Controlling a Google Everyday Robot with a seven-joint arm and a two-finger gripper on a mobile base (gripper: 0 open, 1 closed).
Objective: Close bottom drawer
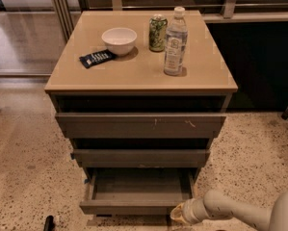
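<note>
The bottom drawer is the lowest and narrowest of three dark grey-brown drawers. It stands pulled out, its shallow box empty and open to view. My gripper is at the bottom right of the camera view, at the right end of the drawer's plain front. It is on the end of my white arm, which reaches in from the right.
The middle drawer and the scratched top drawer sit above. On the cabinet top are a white bowl, a dark packet, a green can and a water bottle. Speckled floor surrounds the cabinet.
</note>
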